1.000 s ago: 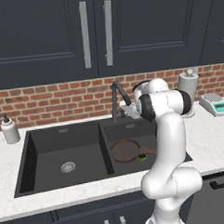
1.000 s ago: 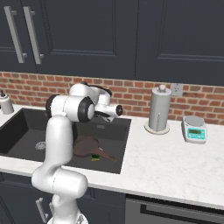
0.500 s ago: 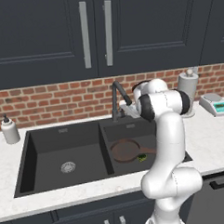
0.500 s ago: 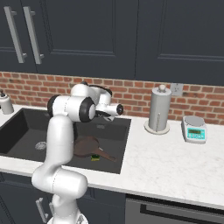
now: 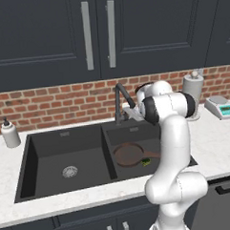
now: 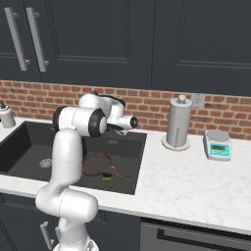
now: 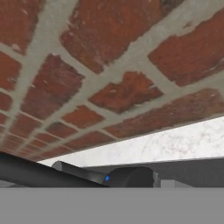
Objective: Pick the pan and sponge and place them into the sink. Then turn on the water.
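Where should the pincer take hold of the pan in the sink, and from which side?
Probably the handle: it sticks out of the pan toward the right, low in the right basin of the sink. Come straight from above; the sponge lies close beside it.

No text, label, brand or number can be read anywhere.

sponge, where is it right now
The sponge lies in the right basin of the sink, touching the pan near its handle.
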